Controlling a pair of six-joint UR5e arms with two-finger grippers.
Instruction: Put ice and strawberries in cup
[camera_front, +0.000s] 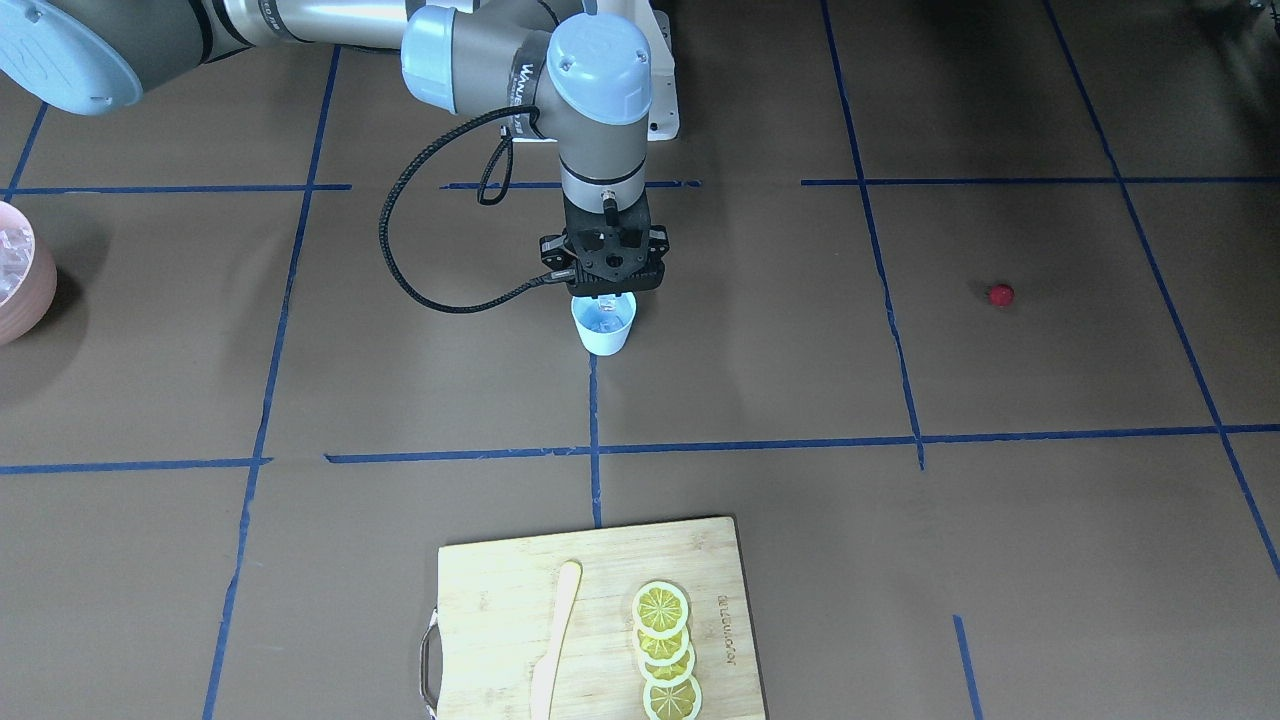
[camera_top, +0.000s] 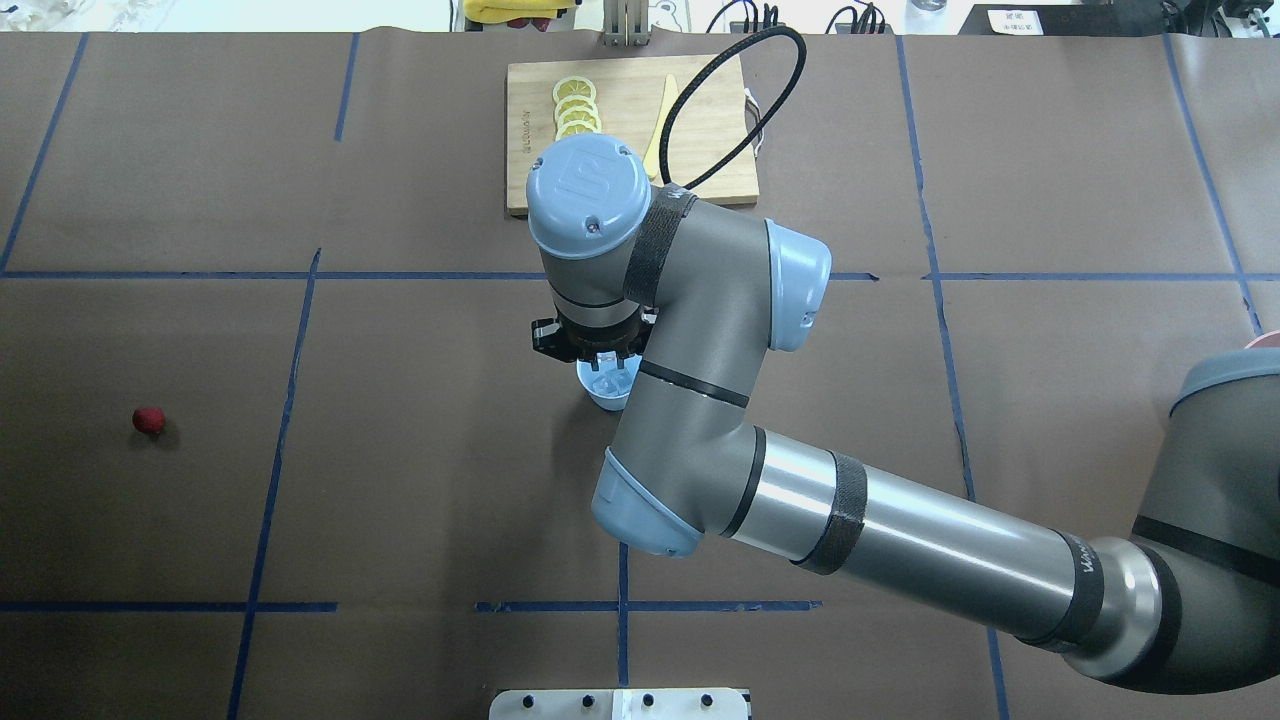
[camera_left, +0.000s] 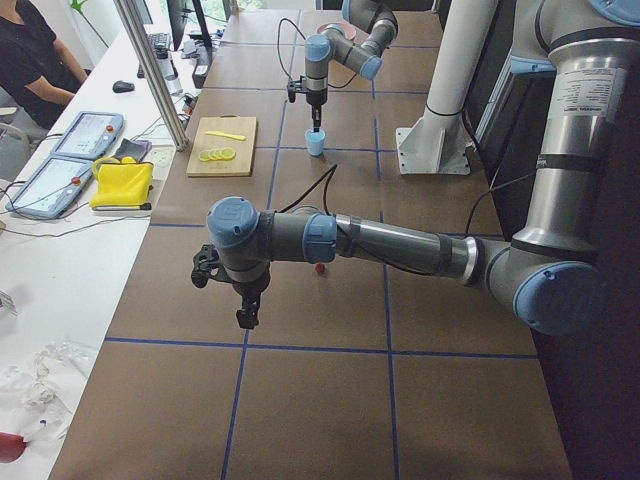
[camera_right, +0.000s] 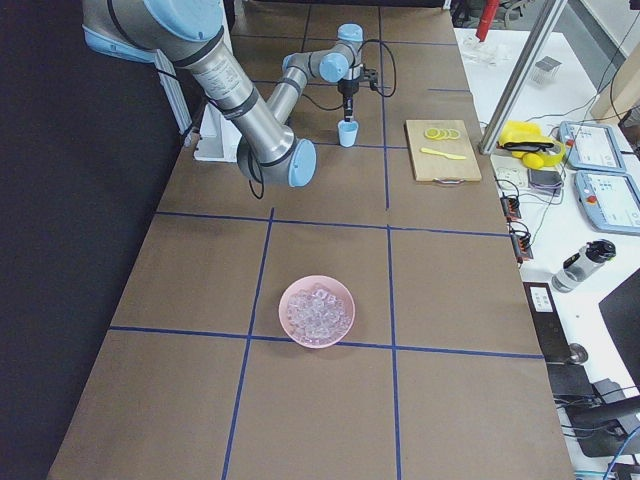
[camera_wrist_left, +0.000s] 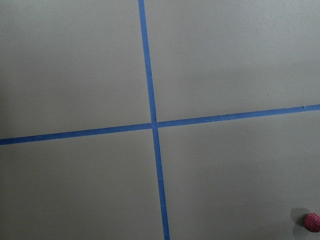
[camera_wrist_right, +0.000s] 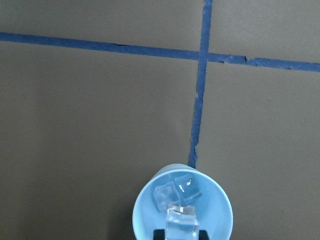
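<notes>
The pale blue cup stands near the table's middle, also seen from above as the cup with two ice cubes in it. My right gripper hangs straight over its mouth, shut on a third ice cube held just above the rim. One dark-red strawberry lies alone far to my left, and the strawberry shows at the left wrist view's lower right corner. My left gripper hovers over the table near that berry; I cannot tell whether it is open or shut.
A pink bowl full of ice sits far to my right, seen cut off as the bowl. A wooden cutting board with lemon slices and a pale knife lies beyond the cup. Blue tape lines cross the brown table.
</notes>
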